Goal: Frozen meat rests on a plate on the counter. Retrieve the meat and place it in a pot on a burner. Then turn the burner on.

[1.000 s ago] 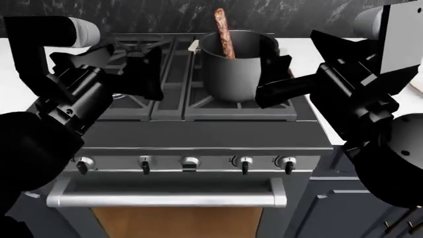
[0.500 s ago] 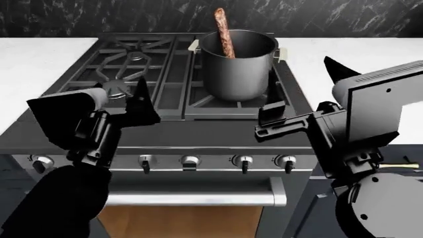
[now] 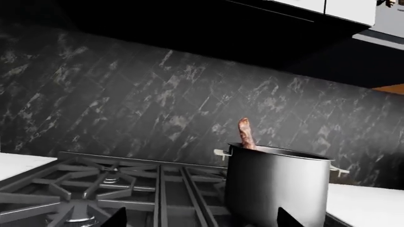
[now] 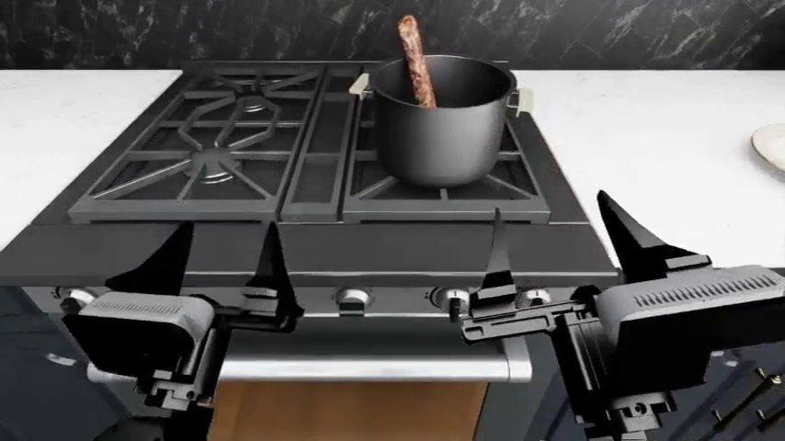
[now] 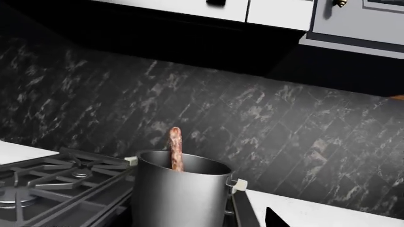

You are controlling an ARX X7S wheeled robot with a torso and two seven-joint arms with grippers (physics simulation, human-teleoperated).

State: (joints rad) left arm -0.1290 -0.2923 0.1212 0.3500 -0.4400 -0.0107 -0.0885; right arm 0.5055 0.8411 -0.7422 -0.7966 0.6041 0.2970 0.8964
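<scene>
**Meat in pot, both hands low at the stove front**

Landmark: the pot point(image 4: 442, 119), standing on the burner point(image 4: 417, 179) grate at the stove's right side, toward the back.

- Left hand point(image 4: 227, 262): well to the left of the pot and well in front of it, over the stove's front edge. Fingers spread, nothing between them; released. It is apart from the pot and the meat.
- Meat point(image 4: 416, 61): stands in the pot, leaning on the rear-left part of the rim, upper end poking above the rim. Both wrist views show the same: meat point(image 3: 246, 134) rising out of the pot point(image 3: 277, 187), and meat point(image 5: 175, 149) above the pot point(image 5: 180, 194) rim.
- Knobs point(image 4: 356, 299): a row on the stove front panel, directly in front of and below the pot. Their settings are too small to read.
- Right hand point(image 4: 558, 243): in front of the pot and slightly right of it, near the two right-end knobs. Fingers apart, empty; released. Contact with a knob cannot be told.
- Counter point(image 4: 638, 138): white, right of the pot. The plate point(image 4: 770, 147) shows only as an edge at the far right.

Change from half a second ago: both hands have dropped lower and nearer the stove front. Pot and meat unmoved. The plate edge has come into view.
</scene>
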